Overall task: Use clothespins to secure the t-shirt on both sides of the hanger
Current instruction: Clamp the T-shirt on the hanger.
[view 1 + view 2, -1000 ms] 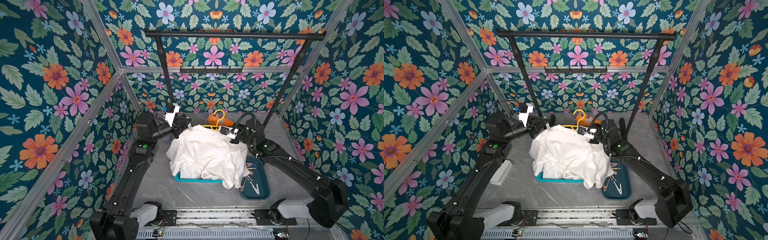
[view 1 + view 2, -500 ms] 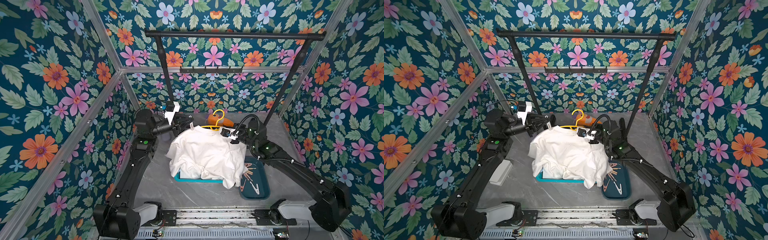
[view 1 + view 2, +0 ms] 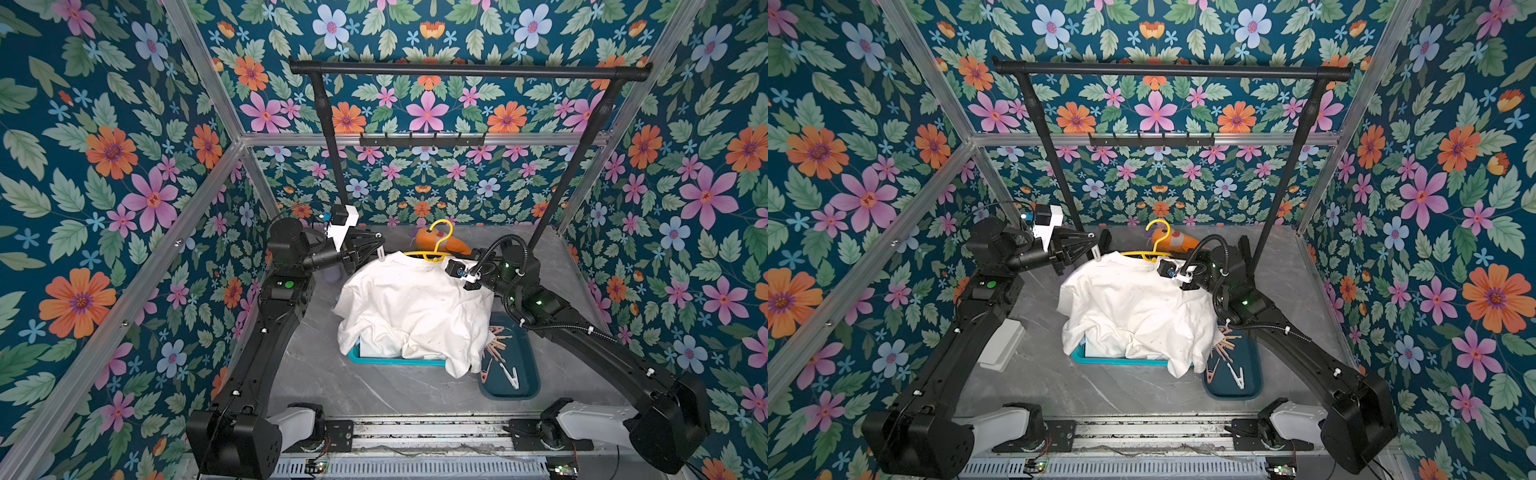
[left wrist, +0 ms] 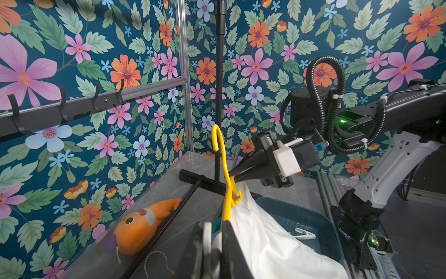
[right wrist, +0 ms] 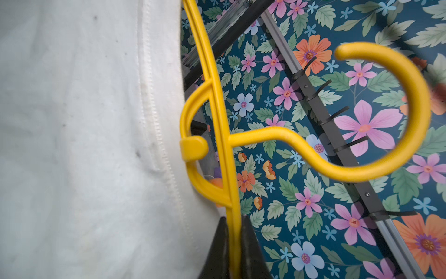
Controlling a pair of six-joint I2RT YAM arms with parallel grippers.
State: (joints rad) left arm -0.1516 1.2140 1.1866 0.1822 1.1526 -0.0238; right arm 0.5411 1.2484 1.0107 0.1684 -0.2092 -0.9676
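Over the middle of the grey table [image 3: 374, 386] both arms meet at a white t-shirt [image 3: 407, 307] draped on a yellow hanger [image 5: 265, 134]. From where I stand the left arm climbs steeply from its base at the front, bends at the elbow and lays its wrist almost level, so the left gripper [image 4: 212, 241] points across at the shirt's shoulder on its own side. Its fingers are pressed together on a white clothespin [image 4: 207, 235], right beside the hanger's bar. The right arm stretches lower and longer from the opposite front corner, then turns its wrist inward. The right gripper [image 5: 233, 229] is squeezed tight on the hanger's top bar, a little way along from the hook's stem, next to the collar. The other clothespins [image 3: 496, 338] lie in a dark tray [image 3: 525, 374] under the right forearm, pink ones heaped, a white one apart.

The hanger's shoulders are inside the shirt, only neck and hook showing. Most of a teal basket [image 3: 395, 361] is under the cloth, and the hem covers one corner of the tray. In both top views the right gripper's tips are lost behind its wrist camera. I cannot tell whether the held clothespin bites any fabric: its far end is covered by the fingers in the left wrist view
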